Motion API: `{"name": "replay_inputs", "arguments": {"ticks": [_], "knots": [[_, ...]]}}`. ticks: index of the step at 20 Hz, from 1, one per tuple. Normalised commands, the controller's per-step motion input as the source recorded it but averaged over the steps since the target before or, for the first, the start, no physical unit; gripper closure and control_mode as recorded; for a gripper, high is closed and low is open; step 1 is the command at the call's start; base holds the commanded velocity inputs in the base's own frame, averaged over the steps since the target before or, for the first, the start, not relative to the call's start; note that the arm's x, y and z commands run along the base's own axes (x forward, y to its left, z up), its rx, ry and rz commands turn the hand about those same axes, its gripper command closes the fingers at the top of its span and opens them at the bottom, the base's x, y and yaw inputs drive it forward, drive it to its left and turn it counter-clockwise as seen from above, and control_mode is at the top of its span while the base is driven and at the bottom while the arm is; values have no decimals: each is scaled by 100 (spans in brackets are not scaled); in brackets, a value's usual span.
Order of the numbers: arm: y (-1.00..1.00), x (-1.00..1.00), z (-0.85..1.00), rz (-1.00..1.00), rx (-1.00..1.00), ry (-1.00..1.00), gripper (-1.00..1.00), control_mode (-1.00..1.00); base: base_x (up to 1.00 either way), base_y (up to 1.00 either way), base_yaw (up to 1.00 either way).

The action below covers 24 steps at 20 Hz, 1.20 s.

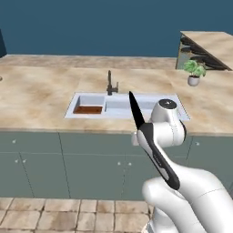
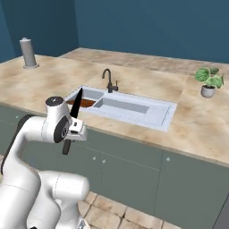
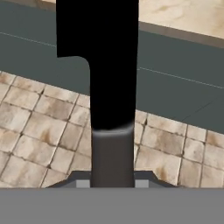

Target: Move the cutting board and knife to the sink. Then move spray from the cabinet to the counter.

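Nearest the cameras, the white Franka arm's two-finger gripper (image 2: 71, 130) is clamped on the black handle of the long kitchen knife with the dark pointed blade (image 1: 136, 113), which it carries in the air in front of the grey-green lower cabinet fronts (image 1: 68, 161), blade tip slanting upward toward the basin; in the hand view the knife (image 3: 103, 78) runs straight up from between the jaws, with tan floor tiles (image 3: 39, 131) below it. Beyond the knife lies the beige marbled stone counter with brown veins (image 1: 41, 86), and set in it the rectangular grey-silver steel sink (image 1: 177, 105) with its small dark curved faucet (image 1: 110, 83). The reddish-brown wooden cutting board (image 1: 88, 109) already lies in the basin's left compartment, so that part of the job looks finished. The knife is short of the sink, so it still has to be carried over the rim and released. Farther off stand a small potted green plant in a white pot (image 2: 208, 82) and a grey upright cylinder (image 2: 28, 53). The spray bottle step appears not yet begun.
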Motion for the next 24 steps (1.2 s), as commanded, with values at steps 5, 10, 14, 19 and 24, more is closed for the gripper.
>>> {"name": "replay_inputs", "arguments": {"ticks": [5, 10, 14, 19, 24], "knots": [[0, 0, 0, 0, 0, 0, 100, 100, 61, 57, -21], [0, 0, 0, 0, 0, 0, 100, 100, 55, 58, -22], [0, 0, 0, 0, 0, 0, 100, 100, 44, 48, -7], [0, 0, 0, 0, 0, 0, 100, 100, 31, 36, 0], [0, 0, 0, 0, 0, 0, 100, 100, 48, 25, 0]]}}
